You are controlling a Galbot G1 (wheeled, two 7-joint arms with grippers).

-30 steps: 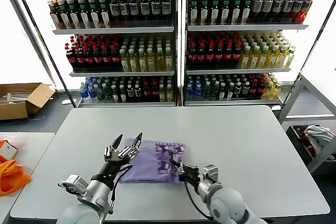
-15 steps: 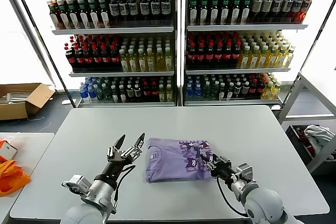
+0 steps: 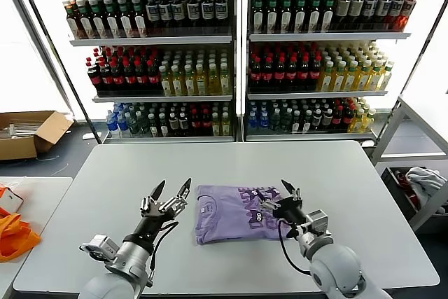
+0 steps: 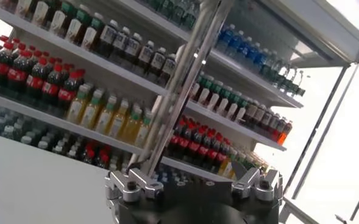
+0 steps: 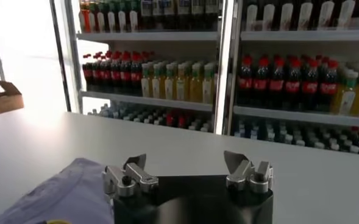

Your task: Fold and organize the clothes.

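At right edge of folded shirt: right gripper (image 3: 281, 197) spread wide, holds nothing, fingers over fabric. Left gripper (image 3: 169, 194) wide too, empty, just beside shirt's left edge. Lavender T-shirt (image 3: 231, 213) lies folded mid-table (image 3: 336, 173). Risk: low fingertip snags top layer on lift-off, undoing fold.

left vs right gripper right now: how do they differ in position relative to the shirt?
1. The left gripper hangs over bare table, clear of the lavender T-shirt's left edge; the right gripper sits over the shirt's right edge, by the dark print.
2. The left gripper's fingers point up and away, toward the shelves; the right gripper's lie lower, closer to the fabric.

Shared: both are open, neither holds the T-shirt, which lies folded flat between them.
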